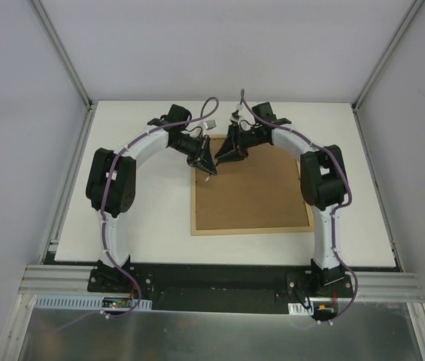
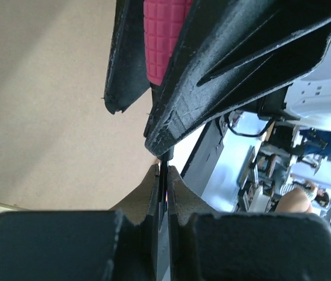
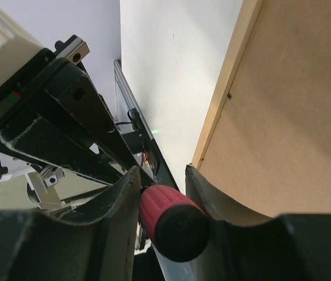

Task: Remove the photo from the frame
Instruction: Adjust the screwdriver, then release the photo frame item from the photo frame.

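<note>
The frame (image 1: pixel 250 192) lies face down on the table, its brown fibreboard back up and a thin light wood edge around it. The photo is hidden. Both grippers meet over the frame's far left corner. My right gripper (image 1: pixel 221 159) is closing on a red-handled tool (image 3: pixel 171 219) with a black end cap. The handle also shows in the left wrist view (image 2: pixel 162 29). My left gripper (image 2: pixel 163 170) is shut on the tool's thin dark blade, well above the brown back (image 2: pixel 48 117). The frame's wood edge (image 3: pixel 224 88) runs beside my right gripper (image 3: pixel 162 175).
The white table (image 1: pixel 144 218) extends left of the frame and beyond it. Grey walls with metal posts close in the sides and back. The black base rail (image 1: pixel 220 282) runs along the near edge.
</note>
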`<state>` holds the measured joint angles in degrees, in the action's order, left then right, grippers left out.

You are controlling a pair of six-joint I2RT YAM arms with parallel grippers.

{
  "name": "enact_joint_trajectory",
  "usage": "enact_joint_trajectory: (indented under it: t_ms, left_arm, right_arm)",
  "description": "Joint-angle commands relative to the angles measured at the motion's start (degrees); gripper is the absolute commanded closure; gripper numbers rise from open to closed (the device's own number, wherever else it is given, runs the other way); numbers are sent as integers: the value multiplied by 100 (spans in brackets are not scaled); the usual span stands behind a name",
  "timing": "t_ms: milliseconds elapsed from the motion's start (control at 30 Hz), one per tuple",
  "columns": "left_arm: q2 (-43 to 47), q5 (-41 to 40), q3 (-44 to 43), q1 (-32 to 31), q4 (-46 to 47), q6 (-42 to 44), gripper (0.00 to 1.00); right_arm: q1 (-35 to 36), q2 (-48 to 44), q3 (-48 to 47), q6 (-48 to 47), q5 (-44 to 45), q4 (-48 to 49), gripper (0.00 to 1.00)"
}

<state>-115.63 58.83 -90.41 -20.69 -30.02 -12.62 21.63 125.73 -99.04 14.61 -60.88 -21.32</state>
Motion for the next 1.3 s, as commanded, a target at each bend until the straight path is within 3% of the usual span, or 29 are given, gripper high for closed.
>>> enact_joint_trajectory:
  t_ms: [0,67,167,233,267,333,367,500,800,1267]
  left_arm:
    - [-21,-205,-231,-84,-399,498,100]
    - [-29,-231,-293,-128,-417,524,100]
    - [-38,-196,-337,-199,-470,577,100]
    - [-29,-187,-354,-190,-487,568,100]
    - [-21,-205,-354,-164,-496,551,92]
    - [23,-223,-354,-50,-496,498,68]
    - [41,-205,-354,55,-496,463,61]
    - [234,-345,-311,521,-496,445,50]
    - [288,-1839,348,1005,-461,375,52]
    - [-460,-1691,639,1005,-109,102,63]
  right_arm:
    - [87,-348,-221,-740,-389,-908,66]
    - [113,-330,-168,-740,-407,-918,71]
    - [114,-330,-124,-732,-389,-891,99]
    - [114,-365,-72,-758,-354,-883,99]
    - [96,-417,-28,-793,-232,-874,100]
    - [61,-558,200,-697,40,-638,100]
    - [26,-637,384,-496,172,-349,100]
    - [-159,-708,799,137,760,365,99]
    - [-71,178,334,1095,1930,1016,100]
    - [342,1120,-624,1483,2133,858,100]
